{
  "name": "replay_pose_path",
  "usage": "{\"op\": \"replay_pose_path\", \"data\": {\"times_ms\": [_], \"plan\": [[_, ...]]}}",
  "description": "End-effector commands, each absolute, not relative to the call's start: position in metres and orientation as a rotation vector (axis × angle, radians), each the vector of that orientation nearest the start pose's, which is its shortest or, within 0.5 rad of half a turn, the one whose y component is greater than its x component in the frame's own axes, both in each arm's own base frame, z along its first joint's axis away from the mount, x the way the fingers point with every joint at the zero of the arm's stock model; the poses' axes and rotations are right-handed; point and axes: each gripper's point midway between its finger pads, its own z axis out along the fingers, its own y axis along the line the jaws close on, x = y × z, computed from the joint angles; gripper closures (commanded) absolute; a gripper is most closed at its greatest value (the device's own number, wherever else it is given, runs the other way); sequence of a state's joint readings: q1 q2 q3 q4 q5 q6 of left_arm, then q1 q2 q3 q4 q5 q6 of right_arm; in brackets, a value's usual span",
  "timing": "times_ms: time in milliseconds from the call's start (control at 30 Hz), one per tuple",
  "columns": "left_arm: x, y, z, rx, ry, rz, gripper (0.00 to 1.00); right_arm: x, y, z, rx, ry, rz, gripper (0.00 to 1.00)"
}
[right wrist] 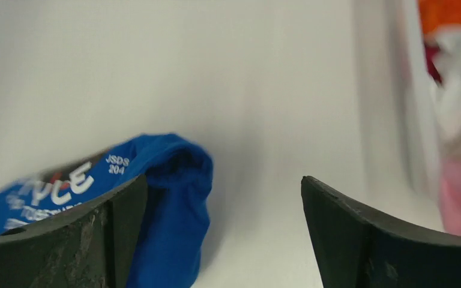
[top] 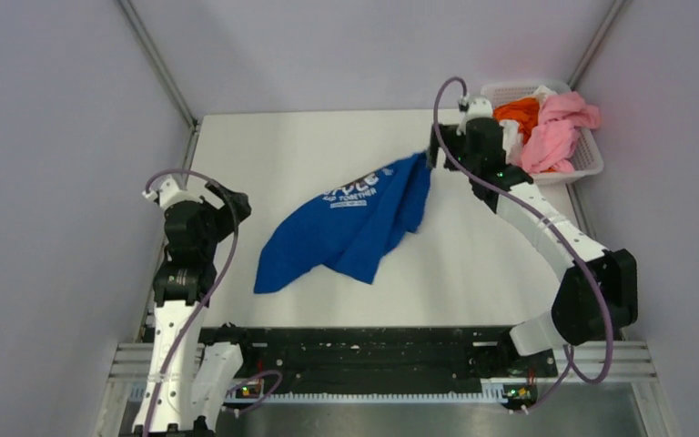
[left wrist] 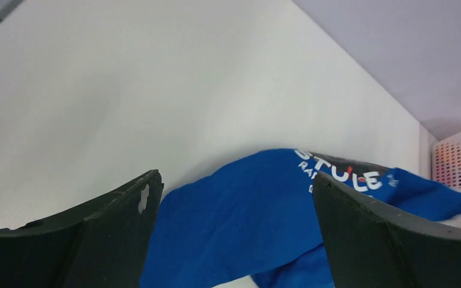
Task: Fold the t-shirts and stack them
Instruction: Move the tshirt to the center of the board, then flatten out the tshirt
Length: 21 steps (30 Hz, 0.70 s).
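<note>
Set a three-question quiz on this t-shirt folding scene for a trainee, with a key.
1. True or false: the blue t-shirt lies crumpled and unfolded on the table.
2. Where are the pink t-shirt and the orange t-shirt? A: in the white basket. B: at the table's near edge. C: under the blue t-shirt.
3. Fill in: the jaws of the right tool stand ____ (open or shut).
Key: 1 true; 2 A; 3 open.
</note>
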<state>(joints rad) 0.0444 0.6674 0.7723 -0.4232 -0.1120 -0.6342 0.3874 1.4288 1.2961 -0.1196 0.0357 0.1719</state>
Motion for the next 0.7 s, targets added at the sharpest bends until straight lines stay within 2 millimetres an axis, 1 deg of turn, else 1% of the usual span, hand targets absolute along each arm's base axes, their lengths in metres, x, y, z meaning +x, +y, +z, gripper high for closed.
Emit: {"op": "replay_pose_path", "data": {"times_ms": [0, 33, 133, 233, 300, 367, 500, 533, 567, 667], "plan": [[0.286, -0.011, 0.219, -0.705, 1.905, -0.378, 0.01, 0.426, 0.087, 0.212, 0.164, 1.984, -0.045, 0.01], [0.287, -0.016, 0.211, -0.699, 1.943, -0.404, 0.01, 0.421, 0.087, 0.204, 0.152, 2.004, -0.05, 0.01], [0.287, -0.022, 0.186, -0.726, 2.034, -0.424, 0.01, 0.408, 0.097, 0.201, 0.143, 2.012, 0.04, 0.01], [0.281, -0.022, 0.155, -0.768, 2.124, -0.397, 0.01, 0.389, 0.117, 0.2, 0.142, 2.016, 0.163, 0.01], [0.272, -0.024, 0.135, -0.796, 2.19, -0.391, 0.01, 0.372, 0.133, 0.193, 0.105, 2.041, 0.168, 0.01], [0.26, -0.03, 0.113, -0.815, 2.271, -0.407, 0.01, 0.354, 0.148, 0.181, 0.082, 2.091, 0.155, 0.01], [0.235, -0.033, 0.071, -0.887, 2.396, -0.379, 0.02, 0.318, 0.185, 0.144, 0.02, 2.221, 0.257, 0.01], [0.231, -0.034, 0.064, -0.896, 2.416, -0.379, 0.03, 0.308, 0.193, 0.133, -0.011, 2.246, 0.267, 0.01], [0.229, -0.035, 0.059, -0.902, 2.429, -0.387, 0.05, 0.299, 0.2, 0.127, -0.04, 2.26, 0.273, 0.01], [0.224, -0.041, 0.049, -0.909, 2.457, -0.42, 0.1, 0.275, 0.219, 0.115, -0.131, 2.292, 0.286, 0.01]]}}
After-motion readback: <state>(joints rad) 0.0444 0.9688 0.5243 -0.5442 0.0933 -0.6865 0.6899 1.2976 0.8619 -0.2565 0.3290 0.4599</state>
